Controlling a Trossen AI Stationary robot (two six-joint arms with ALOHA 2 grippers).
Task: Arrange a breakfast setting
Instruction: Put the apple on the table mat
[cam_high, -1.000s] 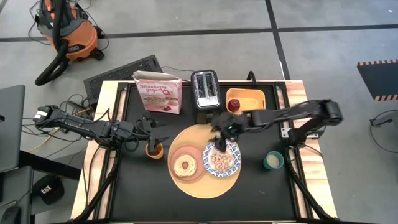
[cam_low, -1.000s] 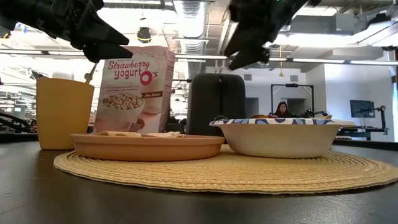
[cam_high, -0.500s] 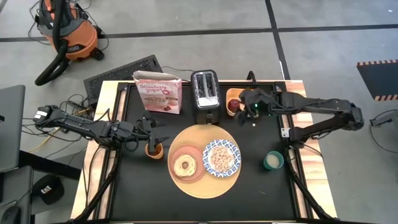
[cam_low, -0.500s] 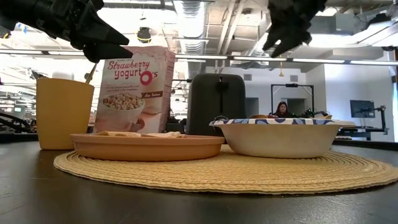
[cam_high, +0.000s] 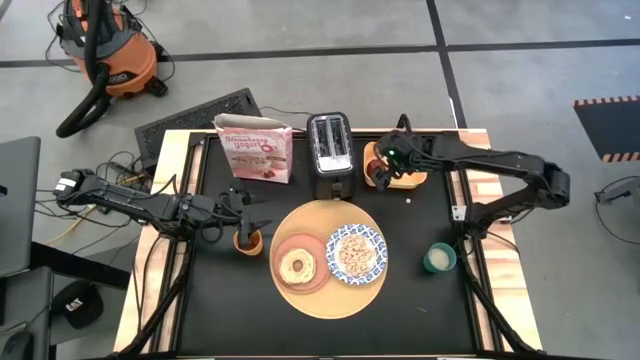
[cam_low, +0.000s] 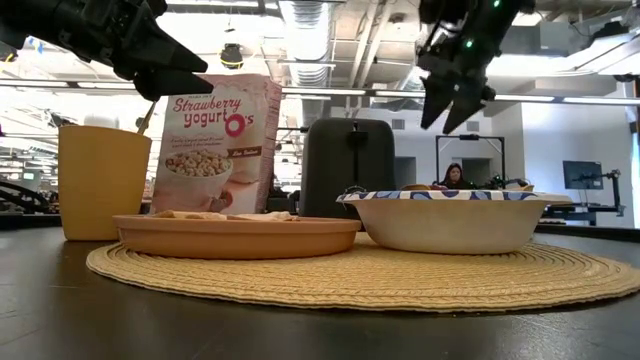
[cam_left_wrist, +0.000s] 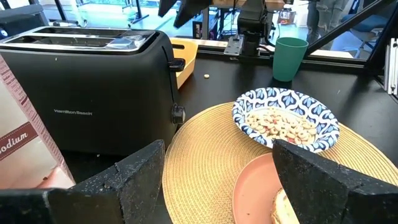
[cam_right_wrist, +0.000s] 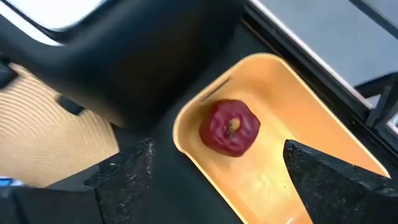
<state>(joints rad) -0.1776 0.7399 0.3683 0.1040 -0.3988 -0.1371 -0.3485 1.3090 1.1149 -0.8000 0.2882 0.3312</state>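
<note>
Black matting covered the table, with a grey shop floor around it and a bright open workshop behind. On the left, the left gripper hung over a small orange cup by the placemat's left edge, its fingers spread wide in its own wrist view and holding nothing. Next came the large round woven placemat, carrying the salmon-pink plate with the round toasted bread on it, and beside that, just touching or nearly so, the blue-and-white patterned dish filled with cereal. Behind the placemat stood a strawberry cereal box and a black toaster.

Further right, the right gripper hovered over the yellow rectangular tray, fingers wide apart and empty. The small red apple sat in the tray's corner nearest the toaster. I judged the step in hand to be fetching that apple: the next move called for lowering straight down and closing around it without catching the tray wall.

From overhead the arm hid most of the apple; the right wrist view showed it plainly, between the open fingers. At table height, tray and apple were hidden altogether. I saw no golden spoon clearly.
</note>
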